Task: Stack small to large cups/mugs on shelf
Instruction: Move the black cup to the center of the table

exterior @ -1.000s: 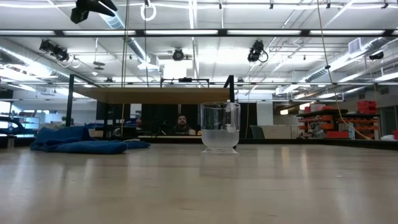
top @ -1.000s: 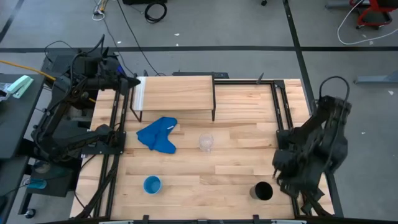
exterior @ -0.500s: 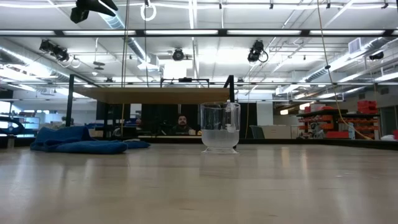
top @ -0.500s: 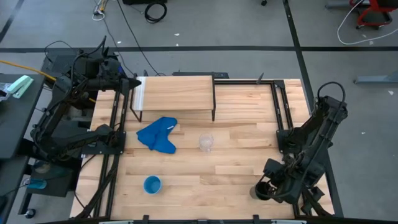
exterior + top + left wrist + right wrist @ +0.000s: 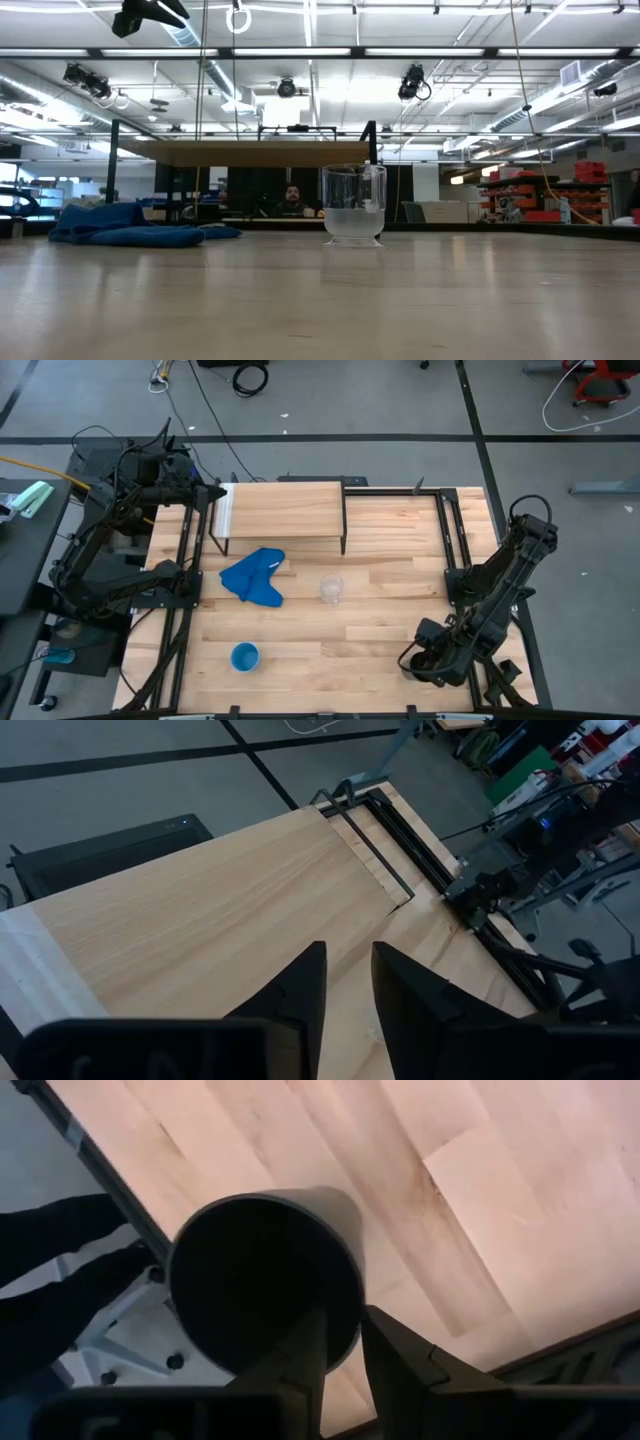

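Note:
The tall black cup (image 5: 265, 1275) is at the table's near right, seen from above in the right wrist view; in the high view my right gripper (image 5: 418, 660) covers it and is shut on it. The small clear cup (image 5: 331, 590) stands mid-table and also shows in the low view (image 5: 353, 205). The light blue cup (image 5: 245, 656) stands at the near left. The pale wood shelf (image 5: 280, 508) stands on black legs at the far side. My left gripper (image 5: 215, 491) hangs partly open and empty above the shelf's far left corner. My right gripper holds the black cup by its rim (image 5: 345, 1315), on the side nearest the wrist. One finger (image 5: 300, 1355) is inside the cup and the other (image 5: 400, 1365) is outside, with the wall between them. The fingers come from above, pointing down. I cannot tell whether the cup's base is on the table.
A crumpled blue cloth (image 5: 252, 577) lies in front of the shelf, left of the clear cup. Black metal rails (image 5: 450, 530) run along the table's left and right sides. The table's near right edge (image 5: 110, 1190) is close beside the black cup. A person (image 5: 292, 200) shows beyond the table.
My right gripper has gone down and toward the table's near left, from beside the black cup to right over it, and its fingers now straddle the cup's rim. The cup has stayed in place.

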Robot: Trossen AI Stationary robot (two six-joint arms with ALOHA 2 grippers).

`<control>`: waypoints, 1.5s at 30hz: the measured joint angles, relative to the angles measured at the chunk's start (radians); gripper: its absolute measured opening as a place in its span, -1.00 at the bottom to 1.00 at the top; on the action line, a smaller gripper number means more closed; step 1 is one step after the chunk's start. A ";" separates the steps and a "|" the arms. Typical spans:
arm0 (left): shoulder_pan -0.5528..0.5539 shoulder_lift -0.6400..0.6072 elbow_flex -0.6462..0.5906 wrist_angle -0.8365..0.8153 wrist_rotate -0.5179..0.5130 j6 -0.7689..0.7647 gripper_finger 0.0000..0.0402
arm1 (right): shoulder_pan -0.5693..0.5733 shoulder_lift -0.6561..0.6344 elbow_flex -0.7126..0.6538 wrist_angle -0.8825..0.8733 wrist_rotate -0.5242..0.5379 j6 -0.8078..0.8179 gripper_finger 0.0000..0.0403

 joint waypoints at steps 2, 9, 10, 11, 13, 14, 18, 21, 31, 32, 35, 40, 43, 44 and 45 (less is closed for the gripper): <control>0.000 0.000 0.000 0.000 0.000 0.000 -0.54 | 0.000 0.000 -0.006 0.000 0.000 0.000 -0.63; 0.000 0.000 0.000 0.000 0.000 0.000 -0.54 | -0.005 0.000 -0.037 0.008 0.000 0.002 -0.63; 0.000 0.000 0.000 0.000 0.000 0.000 -0.54 | -0.005 0.000 -0.043 0.014 0.000 0.002 -0.63; 0.000 0.000 0.000 0.000 0.000 0.000 -0.55 | -0.006 0.000 -0.048 0.020 0.000 0.002 -0.63; 0.000 0.000 0.000 0.000 0.000 0.000 -0.55 | -0.006 0.000 -0.065 0.044 -0.003 0.002 -0.63; 0.000 0.000 0.000 0.000 0.000 0.000 -0.55 | -0.006 0.000 -0.072 0.053 -0.006 0.006 -0.63; 0.000 0.000 0.000 0.000 0.000 0.000 -0.53 | -0.006 0.000 -0.084 0.058 -0.007 0.029 -0.63; 0.000 0.000 0.000 0.000 0.000 0.000 -0.53 | -0.006 0.000 -0.084 0.063 -0.007 0.029 -0.65; 0.000 0.000 0.000 0.000 0.000 0.002 -0.58 | -0.033 0.000 -0.084 0.064 -0.008 0.022 -0.96; 0.000 0.000 0.000 0.000 0.000 0.001 -0.58 | -0.039 0.000 -0.084 0.064 -0.008 0.020 -0.95; 0.000 0.000 0.000 0.000 0.000 0.002 -0.57 | -0.061 0.000 -0.081 0.061 -0.008 0.001 -0.94; 0.000 0.000 0.000 0.000 0.000 0.002 -0.59 | -0.136 0.000 -0.019 0.063 -0.010 -0.115 -0.97; 0.000 0.000 0.000 0.000 0.000 -0.001 -0.61 | -0.205 0.000 0.044 0.060 -0.008 -0.221 -0.98; 0.000 0.000 0.000 0.000 0.000 -0.002 -0.61 | -0.229 0.000 0.070 0.057 -0.002 -0.258 -0.98; 0.000 0.000 0.000 -0.001 0.000 -0.005 -0.61 | -0.255 0.000 0.097 0.051 0.004 -0.295 -0.98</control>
